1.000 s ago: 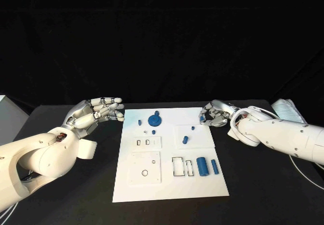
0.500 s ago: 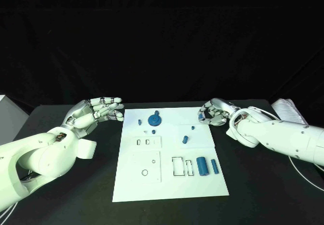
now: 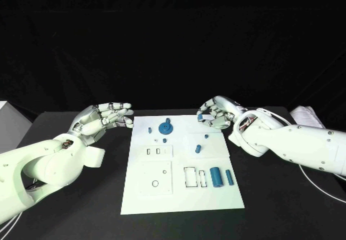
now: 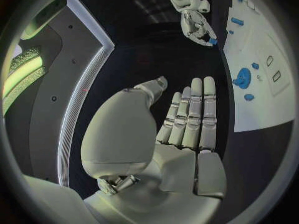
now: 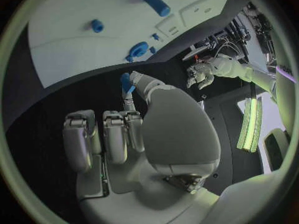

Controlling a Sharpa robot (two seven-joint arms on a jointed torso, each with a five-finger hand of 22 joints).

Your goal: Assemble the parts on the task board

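The white task board (image 3: 180, 197) lies in the middle of the black table. On it sit a blue round disc with a knob (image 3: 166, 128), several small blue pieces such as one (image 3: 197, 148) near the middle, and two blue cylinders (image 3: 215, 177) at the right. My right hand (image 3: 218, 113) hovers over the board's far right corner and pinches a small blue part (image 5: 126, 82) between thumb and a finger; the other fingers are curled in. My left hand (image 3: 107, 118) hangs just left of the board's far left corner, fingers apart, holding nothing.
A white box (image 3: 6, 122) stands at the table's far left edge. A pale bundle (image 3: 307, 115) lies at the far right, and a thin white cable (image 3: 321, 182) runs along the right side. Outlined slots (image 3: 190, 177) mark the board.
My right hand has risen and shifted left, from beside the board's right edge to over its far right corner, still pinching the small blue part. My left hand has barely moved.
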